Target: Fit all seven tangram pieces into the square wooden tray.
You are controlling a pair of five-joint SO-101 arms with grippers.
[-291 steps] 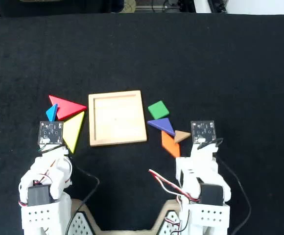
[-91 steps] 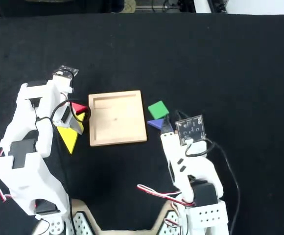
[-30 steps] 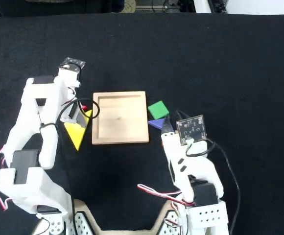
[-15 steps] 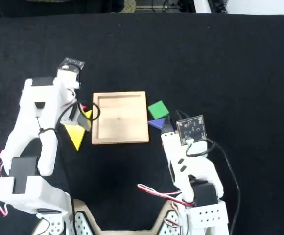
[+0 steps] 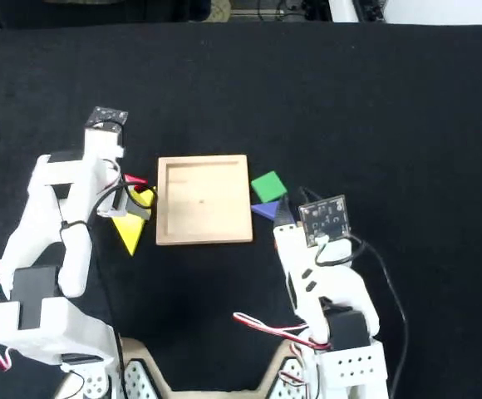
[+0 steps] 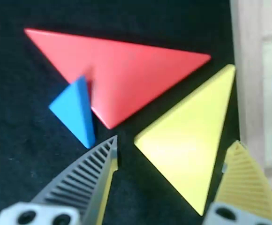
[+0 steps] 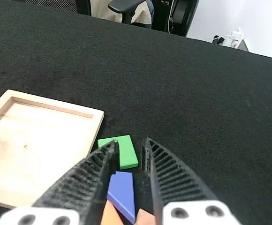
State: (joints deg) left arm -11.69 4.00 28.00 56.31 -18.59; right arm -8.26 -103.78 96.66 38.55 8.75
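Black cloth covers the desk (image 5: 349, 108) in front of you. At the far left, your left arm (image 5: 58, 208) stretches toward 12 o'clock, with its wrist hanging at 9 o'clock from the tray (image 5: 204, 241). From that wrist you see the left fingers (image 6: 96, 173) spread wide and released. One stands on each side of the near corner of the yellow triangle (image 6: 192, 145); you cannot tell whether either finger touches it. The yellow triangle lies flat on the cloth, and its far corner reaches the tray's rim, touching it or just short of it. The red triangle (image 6: 122, 70), about the same size, lies alongside the yellow one with a narrow strip of cloth between them. In the high view it sits at 12 o'clock from the yellow. The small blue triangle (image 6: 72, 110) rests against the red one's edge and touches it.

The square wooden tray sits in the middle, showing its bare floor.

At 3 o'clock from the tray, just beside the rim, is the green square (image 5: 268, 185). The violet piece (image 5: 264, 209) lies at 6 o'clock from the square, partly under your right arm (image 5: 324, 283). The right fingers (image 7: 96, 171) hover over it, narrowly parted and grasping nothing, with their tips near the green square. An orange piece (image 7: 110, 215) and a tan piece (image 7: 143, 218) lie just past the violet one, nearest that wrist. The dark board (image 5: 322, 216) on the right wrist carries pale marks too small to read.
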